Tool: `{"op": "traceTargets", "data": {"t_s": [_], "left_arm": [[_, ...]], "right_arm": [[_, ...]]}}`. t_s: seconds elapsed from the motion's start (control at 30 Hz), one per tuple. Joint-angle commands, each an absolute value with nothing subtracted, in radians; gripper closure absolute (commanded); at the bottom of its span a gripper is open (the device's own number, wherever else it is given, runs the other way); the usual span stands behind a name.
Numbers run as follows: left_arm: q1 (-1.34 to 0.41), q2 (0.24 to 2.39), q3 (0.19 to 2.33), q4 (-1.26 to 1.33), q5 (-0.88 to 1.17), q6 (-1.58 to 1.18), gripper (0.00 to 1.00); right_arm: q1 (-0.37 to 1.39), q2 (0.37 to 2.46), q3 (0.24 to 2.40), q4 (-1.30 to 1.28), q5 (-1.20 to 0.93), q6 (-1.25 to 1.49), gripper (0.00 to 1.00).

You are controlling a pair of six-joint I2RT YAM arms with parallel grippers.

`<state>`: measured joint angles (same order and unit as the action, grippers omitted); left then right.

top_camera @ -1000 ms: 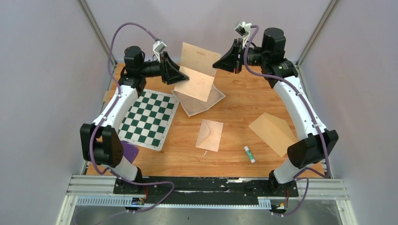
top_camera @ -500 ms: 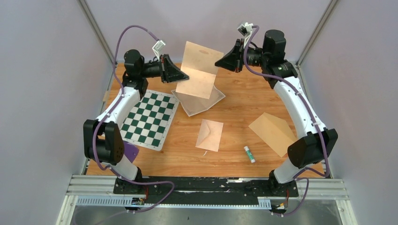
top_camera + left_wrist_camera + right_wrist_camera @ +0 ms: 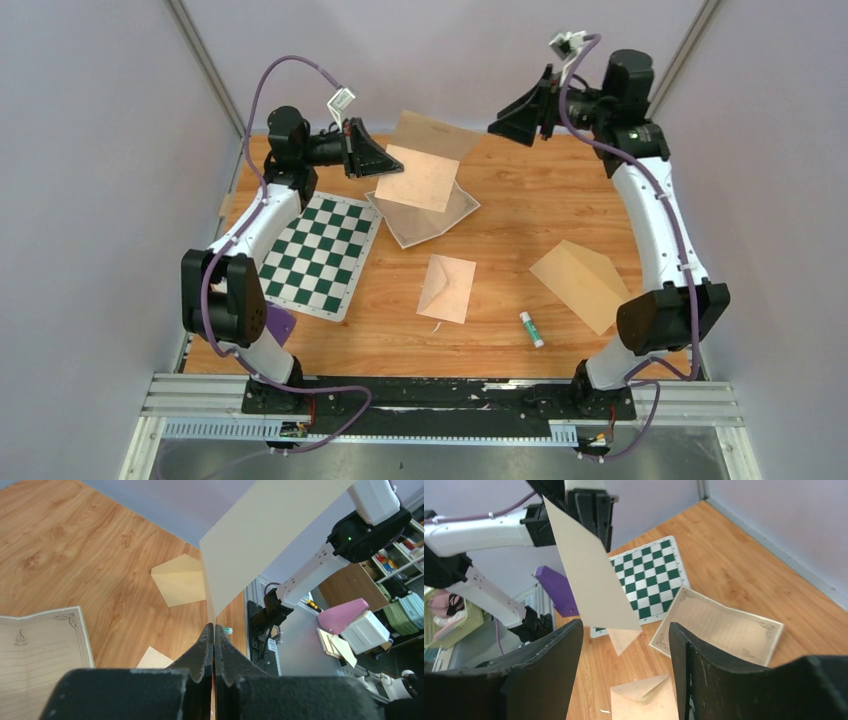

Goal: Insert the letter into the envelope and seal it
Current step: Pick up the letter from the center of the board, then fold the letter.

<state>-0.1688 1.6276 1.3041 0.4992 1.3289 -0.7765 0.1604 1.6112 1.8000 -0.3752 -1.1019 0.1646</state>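
Observation:
The letter, a cream sheet with a dark ornate border, lies flat at the back middle of the table and also shows in both wrist views. Just above it hangs a plain tan envelope, its top flap bent back. My left gripper is shut on the envelope's left edge; in the left wrist view the fingers pinch the thin sheet edge-on. My right gripper stands open, apart to the right of the envelope, nothing between its fingers.
A green chessboard mat lies at the left, with a purple piece by the left arm. A small tan envelope sits mid-table, a larger one at the right, and a glue stick near the front.
My left gripper has shut on the envelope's left edge. My right gripper has opened, let go of the envelope's top and drawn back up and right. The flap has tipped backward.

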Motion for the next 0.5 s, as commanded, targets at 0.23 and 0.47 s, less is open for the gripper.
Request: {"op": "traceTargets", "data": {"t_s": [0.23,0.47], "left_arm": [[-0.198,1.583,1.308,0.429,1.356,-0.603,1.0],[-0.224,1.526,1.341,0.13,1.295,-0.363,1.0]], "right_arm": [[0.083,1.777,1.982,-0.303,-1.119,0.368,0.27],[0.168,1.86,1.995,-0.279,-1.209,0.434,0.23]]}}
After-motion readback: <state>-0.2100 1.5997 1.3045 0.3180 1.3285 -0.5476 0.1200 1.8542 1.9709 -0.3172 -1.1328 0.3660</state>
